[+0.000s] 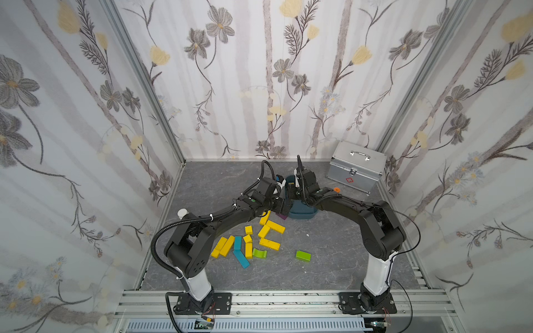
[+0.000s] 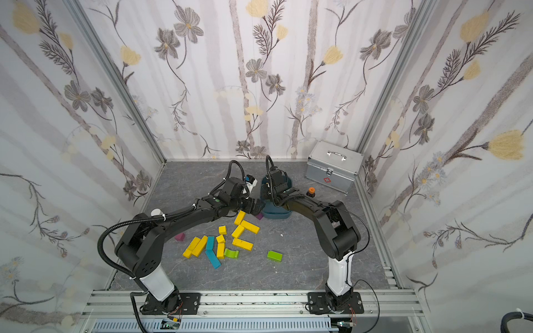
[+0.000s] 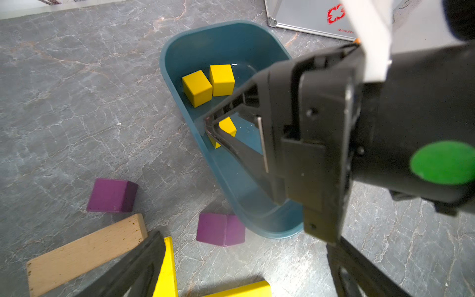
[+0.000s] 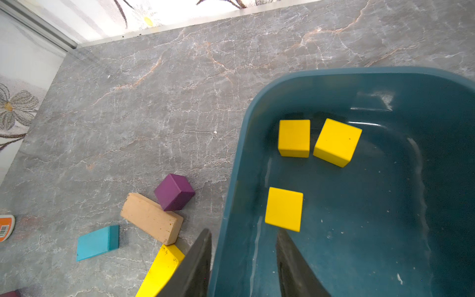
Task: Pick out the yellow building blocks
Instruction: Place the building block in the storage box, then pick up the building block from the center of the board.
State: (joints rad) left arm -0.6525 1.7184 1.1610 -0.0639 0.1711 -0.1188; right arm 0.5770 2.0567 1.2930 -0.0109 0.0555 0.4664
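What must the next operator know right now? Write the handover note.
Left hand: wide open, empty, beside the teal bin.
Right hand: jaws parted, nothing between them, above the bin.
Done: three yellow cubes lie in the bin.
To do: about nine yellow blocks, cubes and bars, lie on the table between the arms.
Leave the green blocks, blue blocks, purple cubes and tan bar.
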